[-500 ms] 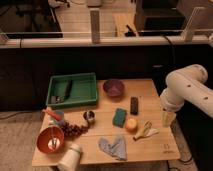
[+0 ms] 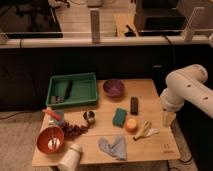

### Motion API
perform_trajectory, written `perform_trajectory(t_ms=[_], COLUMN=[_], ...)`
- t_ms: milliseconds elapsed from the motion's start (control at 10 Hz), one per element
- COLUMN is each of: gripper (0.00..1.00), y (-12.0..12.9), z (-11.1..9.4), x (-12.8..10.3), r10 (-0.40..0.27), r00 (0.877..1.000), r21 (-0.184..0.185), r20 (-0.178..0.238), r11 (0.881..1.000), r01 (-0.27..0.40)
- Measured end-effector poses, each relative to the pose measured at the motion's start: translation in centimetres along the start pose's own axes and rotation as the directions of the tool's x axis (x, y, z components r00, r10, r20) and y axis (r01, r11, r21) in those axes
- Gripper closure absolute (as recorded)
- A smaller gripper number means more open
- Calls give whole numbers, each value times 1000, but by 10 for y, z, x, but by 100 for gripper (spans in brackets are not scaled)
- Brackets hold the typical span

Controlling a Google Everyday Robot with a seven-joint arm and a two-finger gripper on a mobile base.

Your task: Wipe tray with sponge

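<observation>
A green tray point(image 2: 73, 90) sits at the back left of the wooden table, with dark items lying in it. A green sponge point(image 2: 119, 117) lies flat near the table's middle, apart from the tray. My gripper point(image 2: 168, 119) hangs pointing down at the end of the white arm point(image 2: 187, 90), over the table's right edge. It is well to the right of the sponge and holds nothing that I can see.
Around the sponge are a black block point(image 2: 134, 105), a purple bowl point(image 2: 113, 87), an orange fruit point(image 2: 131, 125), a banana peel point(image 2: 145, 131) and a grey cloth point(image 2: 114, 147). At the front left are a red bowl point(image 2: 50, 139), a white cup point(image 2: 70, 159) and grapes point(image 2: 75, 130).
</observation>
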Motion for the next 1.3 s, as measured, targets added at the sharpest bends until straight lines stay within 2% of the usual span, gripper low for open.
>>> perform_trajectory(t_ms=[1000,1200,1300], gripper=[20,20,20], y=[1,1,1], z=[1,3,3], x=[-1,-21,-38], r10=[-9,-72,-111], r00=[1000,997,994], r21=[0,3,5], r20=[-4,-10,-14], r11=[1000,997,994], r01=[9,72,112])
